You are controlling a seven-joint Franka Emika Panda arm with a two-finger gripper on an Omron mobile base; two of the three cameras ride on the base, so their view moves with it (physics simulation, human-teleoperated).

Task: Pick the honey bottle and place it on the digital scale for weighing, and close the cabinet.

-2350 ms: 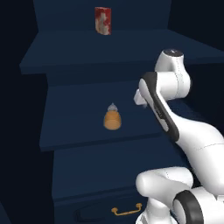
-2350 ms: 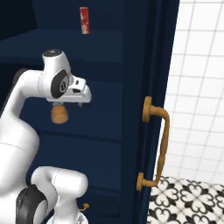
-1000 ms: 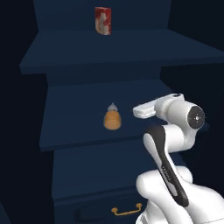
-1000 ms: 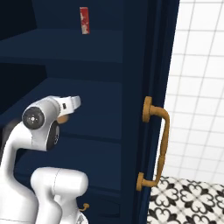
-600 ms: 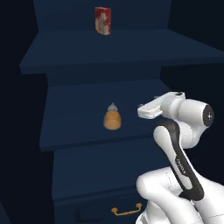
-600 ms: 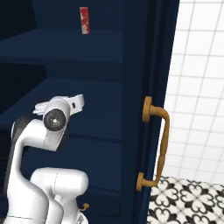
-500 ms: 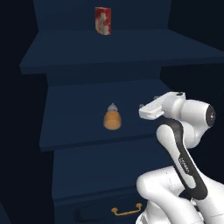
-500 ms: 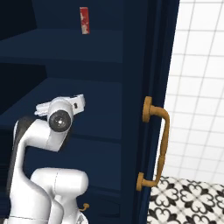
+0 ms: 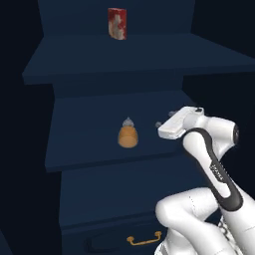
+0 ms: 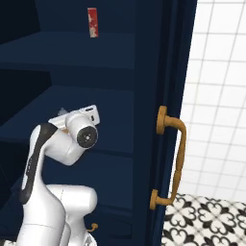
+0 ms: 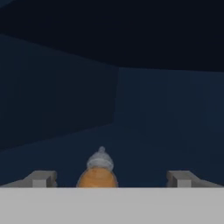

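white two-finger gripper [image 11: 109,178]: jaws spread wide, nothing held | small amber-orange honey bottle with grey-white cap [image 11: 98,173]: upright, ahead between the fingertips (untouched) | on navy cabinet shelf [image 9: 89,149]

Red-and-white box [image 9: 117,23] standing upright, high above the claw and back to its left, well apart from it; brass-handled drawer [image 9: 143,240] down low, under the claw, nearer than the shelves; white tiled wall [image 10: 218,96] far off right; black-and-white patterned floor [image 10: 206,221] down there too
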